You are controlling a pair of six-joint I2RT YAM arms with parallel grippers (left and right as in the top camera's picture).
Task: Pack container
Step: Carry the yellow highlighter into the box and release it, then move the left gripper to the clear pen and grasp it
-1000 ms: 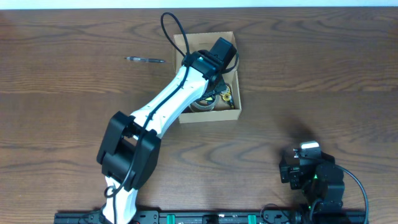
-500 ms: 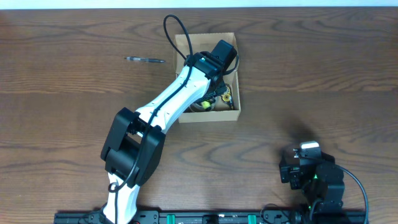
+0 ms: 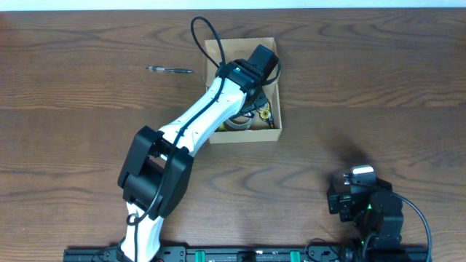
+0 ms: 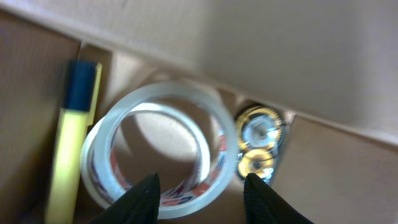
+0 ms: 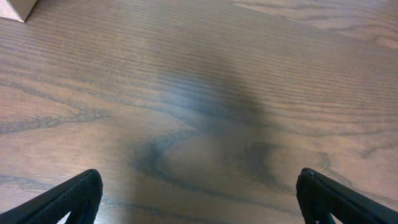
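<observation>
The container [image 3: 247,135], a tan cardboard box, stands open at the back middle of the table. My left gripper [image 3: 252,108] reaches down into it. In the left wrist view the left gripper [image 4: 200,200] is open, and its black fingertips [image 4: 147,198] hover just above the near rim of a clear tape roll [image 4: 166,92] lying flat on the box floor. A yellow marker with a blue cap [image 4: 68,155] lies left of the roll, and two shiny gold discs [image 4: 258,132] lie to its right. My right gripper [image 5: 199,200] is open over bare wood, far from the box.
A thin pen [image 3: 169,70] lies on the table left of the box. The box wall [image 4: 292,56] rises close behind the roll. The right arm's base [image 3: 368,211] sits at the front right edge.
The left jaws have spread apart inside the box, leaving the yellow marker lying beside the tape roll. The left arm shifted slightly. The right arm has not moved.
</observation>
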